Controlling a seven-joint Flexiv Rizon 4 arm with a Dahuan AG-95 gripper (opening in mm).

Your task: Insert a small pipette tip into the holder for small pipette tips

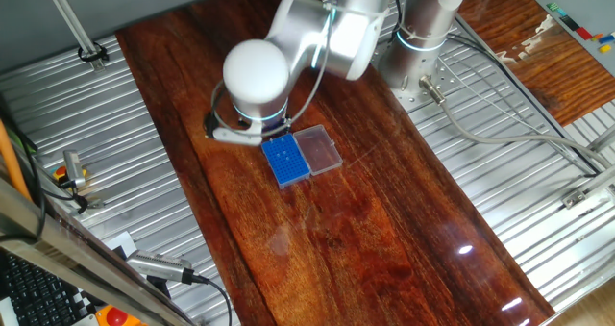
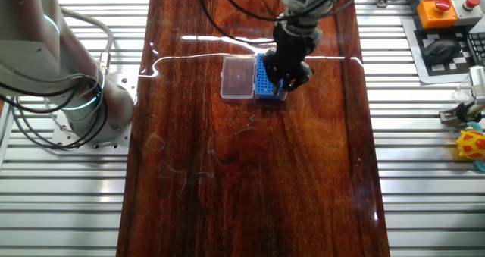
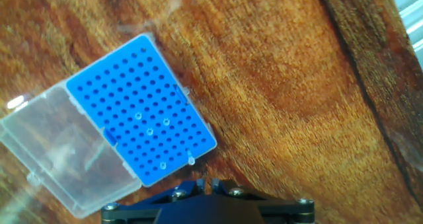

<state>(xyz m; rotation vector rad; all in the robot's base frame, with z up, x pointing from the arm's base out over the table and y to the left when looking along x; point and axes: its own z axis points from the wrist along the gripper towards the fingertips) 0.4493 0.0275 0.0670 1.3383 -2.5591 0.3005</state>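
The tool [image 2: 286, 81] hangs low over the blue rack [image 3: 141, 109], at its edge toward the bottom of the frame in the hand view, where only the dark base of the fingers shows along the lower border. Whether the fingers are spread or pressed together I cannot tell. A thin clear tip [image 3: 191, 160] shows just above that dark base, at the rack's lower corner. It seems to be standing in the rack, not being carried, though the grip itself is hidden.

The rack sits on the wooden worktop [image 2: 250, 181], upper centre in the other fixed view, with its clear lid [image 3: 59, 148] folded open flat beside it, to the lower left in the hand view. A few holes near the rack's middle already seem to hold tips [image 3: 150, 130].

A tip like this is likely very light, slick and thin-walled, so it would bend or pop out of a hard squeeze. It is best held near its wider upper end, kept upright, so the narrow end can find a hole. The rack looks light too and could slide on the glossy wood if pushed sideways.
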